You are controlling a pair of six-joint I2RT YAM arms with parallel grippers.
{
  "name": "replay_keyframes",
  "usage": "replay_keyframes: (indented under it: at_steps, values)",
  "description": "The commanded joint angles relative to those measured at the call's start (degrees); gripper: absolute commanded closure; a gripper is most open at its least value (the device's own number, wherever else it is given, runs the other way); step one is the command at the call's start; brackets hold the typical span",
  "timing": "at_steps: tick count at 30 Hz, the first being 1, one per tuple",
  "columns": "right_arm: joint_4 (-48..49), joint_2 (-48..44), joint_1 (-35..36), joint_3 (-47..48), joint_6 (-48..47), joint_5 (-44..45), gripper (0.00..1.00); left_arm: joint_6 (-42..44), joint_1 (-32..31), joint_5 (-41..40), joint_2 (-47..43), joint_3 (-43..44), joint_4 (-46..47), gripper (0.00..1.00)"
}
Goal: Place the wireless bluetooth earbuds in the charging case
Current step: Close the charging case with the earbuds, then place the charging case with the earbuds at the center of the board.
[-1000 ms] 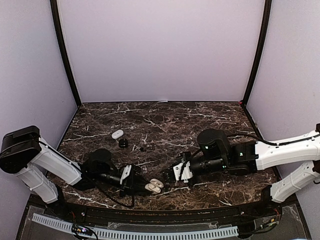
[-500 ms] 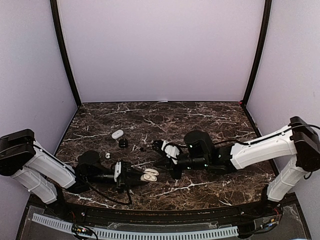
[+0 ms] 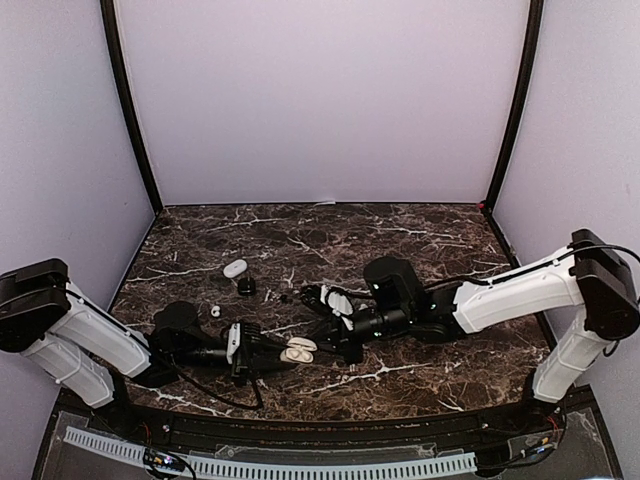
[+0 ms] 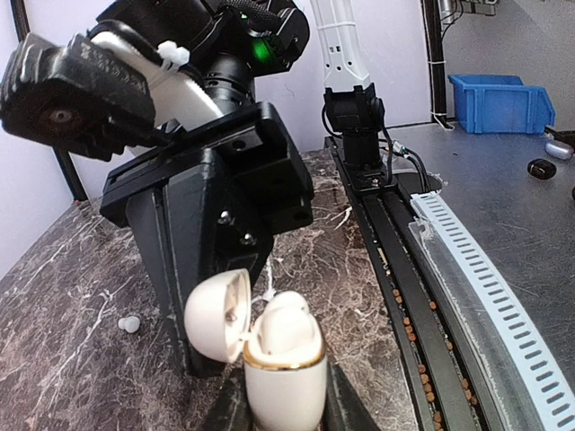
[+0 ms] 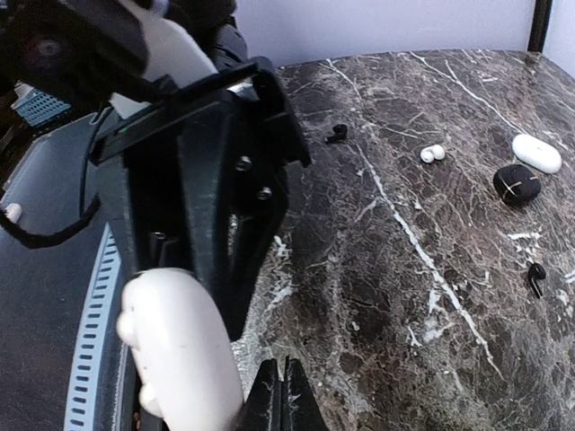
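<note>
My left gripper [image 3: 262,352] clamps open charging case [image 4: 283,359] — lid back for loading; right gripper [image 5: 283,395] pinched shut — apparently empty.

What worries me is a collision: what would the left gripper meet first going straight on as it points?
The right gripper. The left gripper, shut on the open charging case, points at its black fingers just behind the lid, so the case would likely touch them first; depth is unclear.

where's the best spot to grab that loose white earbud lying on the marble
Probably across its rounded body, with the pincer coming straight down from above: the white earbud lies low on the marble table, tiny and bean-shaped, with bare marble on both sides.
</note>
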Motion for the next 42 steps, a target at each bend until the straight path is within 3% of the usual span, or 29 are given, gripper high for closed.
replay_keyframes:
  at_steps: [1, 7, 13, 18, 20, 27, 29, 37, 40, 42]
  values:
    - [5.5, -5.7, 0.6, -1.9, -2.4, -5.9, 1.0, -1.2, -0.2, -0.2, -1.8, 1.5, -1.8, 0.87]
    - [12.4, -12.1, 0.6, -8.3, -4.0, -6.2, 1.0, -1.9, -0.2, -1.8, -1.9, 3.3, -5.7, 0.87]
    - [11.8, -12.8, -0.4, -9.5, 0.1, 14.5, 1.0, -2.0, -0.2, -3.6, -3.2, 1.6, -3.0, 0.87]
    - [14.7, -15.5, -3.1, -11.5, 1.3, 17.9, 1.0, -5.3, 0.5, -7.3, -6.2, 2.0, -5.4, 0.87]
    - [15.2, -17.4, -4.1, -12.5, 1.1, 20.0, 0.89, -6.3, 1.0, -8.7, -7.7, 1.8, -6.3, 0.87]
    - [16.9, -24.3, -7.5, -17.2, 0.6, 30.1, 0.31, -11.6, 1.5, -13.5, -11.2, 4.7, -14.2, 0.87]
    - [18.0, -25.8, -8.5, -19.0, 0.7, 32.4, 0.2, -14.6, 1.7, -15.2, -11.4, 7.2, -17.3, 0.87]
    - [25.5, -24.6, -9.0, -26.1, 2.5, 42.5, 0.16, -34.1, 6.3, -18.0, -6.4, 20.0, -31.9, 0.87]
    - [33.2, -22.6, -9.0, -30.2, 4.3, 44.3, 0.16, -38.4, 9.2, -16.4, -1.8, 28.4, -38.4, 0.87]
    - [33.4, -21.1, -9.0, -30.2, 4.8, 43.7, 0.17, -39.2, 10.6, -15.5, 1.4, 33.0, -40.7, 0.87]
